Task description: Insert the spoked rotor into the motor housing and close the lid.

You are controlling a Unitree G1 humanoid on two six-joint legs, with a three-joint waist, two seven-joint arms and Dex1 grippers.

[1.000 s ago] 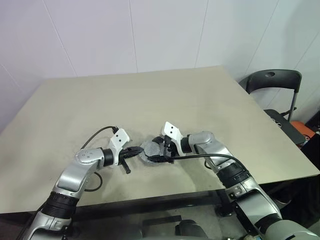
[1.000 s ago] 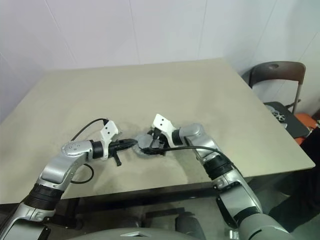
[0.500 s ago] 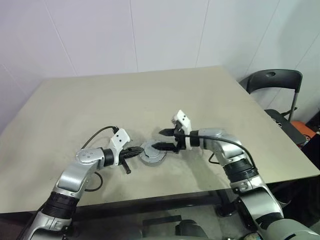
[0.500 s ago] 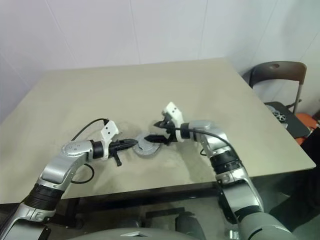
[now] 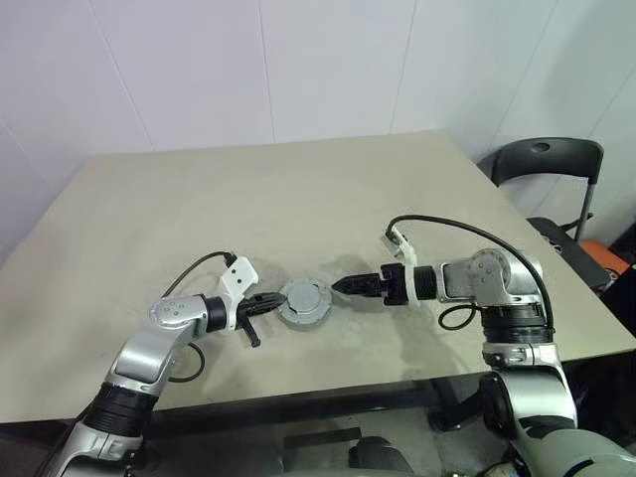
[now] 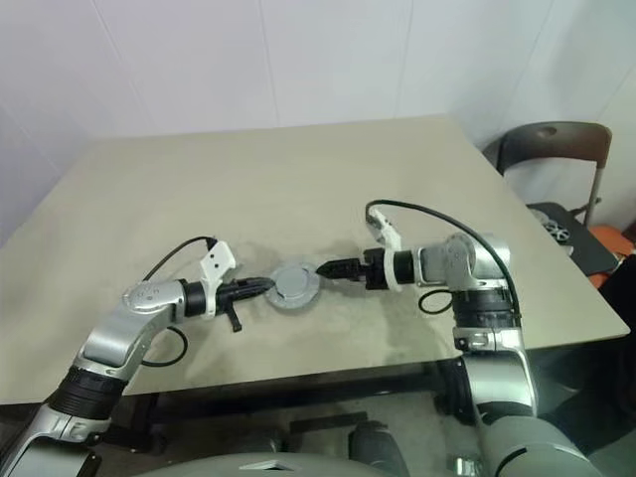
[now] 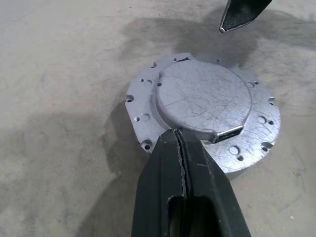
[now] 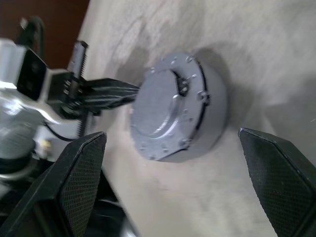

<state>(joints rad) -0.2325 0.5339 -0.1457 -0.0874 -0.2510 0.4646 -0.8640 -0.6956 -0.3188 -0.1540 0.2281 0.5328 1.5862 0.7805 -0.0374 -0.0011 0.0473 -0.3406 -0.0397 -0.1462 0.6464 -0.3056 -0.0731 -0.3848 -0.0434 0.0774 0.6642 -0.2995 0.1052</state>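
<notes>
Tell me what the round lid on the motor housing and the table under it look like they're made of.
The lid: probably bare cast or machined metal, matte silver-grey, with fine scratches and small drilled holes round its flange. The table: unclear, perhaps laminate or coated board; beige, matte, faintly mottled and scuffed.

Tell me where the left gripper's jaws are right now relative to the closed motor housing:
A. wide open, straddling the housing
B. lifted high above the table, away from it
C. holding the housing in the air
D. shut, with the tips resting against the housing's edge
D: in the left wrist view the left gripper has its jaws pressed together at the rim of the motor housing, which sits on the table.
</notes>
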